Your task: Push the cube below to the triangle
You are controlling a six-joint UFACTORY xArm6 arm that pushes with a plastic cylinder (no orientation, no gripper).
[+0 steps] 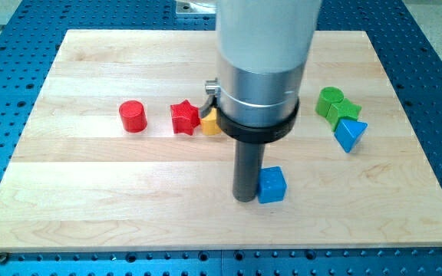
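Note:
A blue cube [272, 185] lies on the wooden board [113, 176] below the view's middle. My tip [245, 198] rests on the board right against the cube's left side. A blue triangle [349, 134] lies up and to the right of the cube, near the board's right side. The arm's wide grey body hides the board above the rod.
A green cylinder [330, 100] and a second green block [344, 111] sit just above the blue triangle. A red cylinder [132, 116], a red star [183, 117] and a yellow block [209, 123], partly hidden by the arm, lie in a row at the left.

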